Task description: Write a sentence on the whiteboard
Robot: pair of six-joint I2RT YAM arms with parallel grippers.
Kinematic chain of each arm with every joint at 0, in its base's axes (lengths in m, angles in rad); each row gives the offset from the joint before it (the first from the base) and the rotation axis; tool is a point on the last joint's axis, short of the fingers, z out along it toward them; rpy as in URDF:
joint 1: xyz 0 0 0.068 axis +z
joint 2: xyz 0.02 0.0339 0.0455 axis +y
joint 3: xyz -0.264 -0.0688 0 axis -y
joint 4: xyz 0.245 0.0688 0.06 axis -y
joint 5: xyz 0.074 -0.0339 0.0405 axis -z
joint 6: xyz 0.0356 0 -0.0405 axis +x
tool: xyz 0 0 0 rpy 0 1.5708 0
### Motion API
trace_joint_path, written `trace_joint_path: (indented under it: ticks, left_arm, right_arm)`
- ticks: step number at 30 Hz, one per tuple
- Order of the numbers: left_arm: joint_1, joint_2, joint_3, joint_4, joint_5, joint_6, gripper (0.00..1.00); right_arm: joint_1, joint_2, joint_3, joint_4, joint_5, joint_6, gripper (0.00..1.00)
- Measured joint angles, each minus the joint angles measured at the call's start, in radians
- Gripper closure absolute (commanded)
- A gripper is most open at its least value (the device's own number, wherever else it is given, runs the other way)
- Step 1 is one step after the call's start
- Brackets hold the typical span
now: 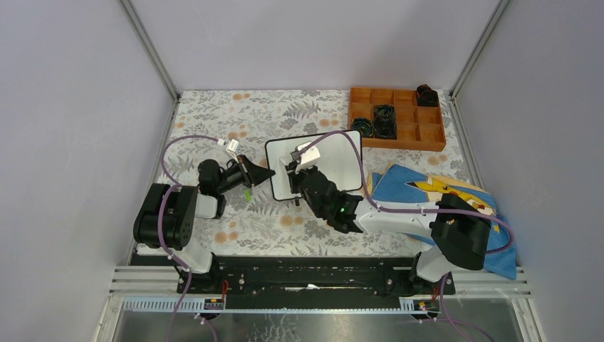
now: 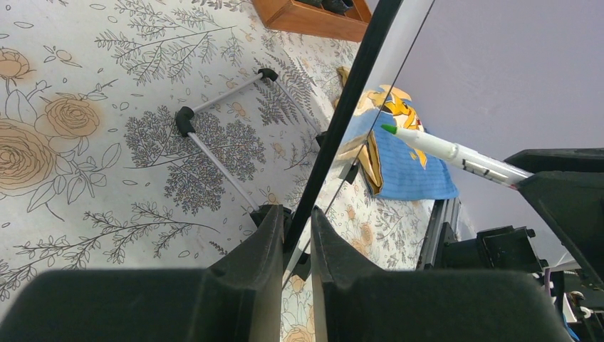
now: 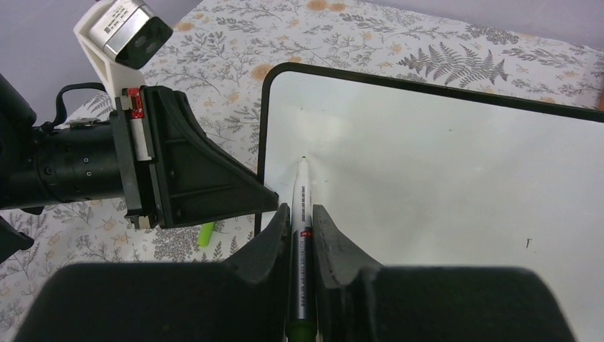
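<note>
The whiteboard (image 1: pixel 343 158) stands tilted up on its feet at mid table. Its face (image 3: pixel 441 185) looks blank, with only a tiny dark mark at the lower right; no green sentence shows. My left gripper (image 1: pixel 268 175) is shut on the board's left edge, and the black frame (image 2: pixel 335 142) runs between its fingers (image 2: pixel 267 239). My right gripper (image 3: pixel 302 211) is shut on a white marker (image 3: pixel 303 187) with a green tip. The tip sits at or just off the board's upper left area. The marker also shows in the left wrist view (image 2: pixel 445 149).
A green marker cap (image 3: pixel 205 234) lies on the floral tablecloth (image 1: pixel 235 117) below the left gripper. A wooden compartment tray (image 1: pixel 397 119) with black items stands at the back right. The blue Pikachu cloth (image 1: pixel 417 187) lies right of the board, under the right arm.
</note>
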Motion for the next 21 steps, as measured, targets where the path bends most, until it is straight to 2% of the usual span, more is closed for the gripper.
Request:
trace_joint_path:
  ticks: [21]
  left_arm:
    - [-0.002,-0.005,0.0,-0.005,-0.006,0.009,0.91]
  right_arm:
    - [-0.037,0.042,0.021,0.059,0.001,0.012,1.0]
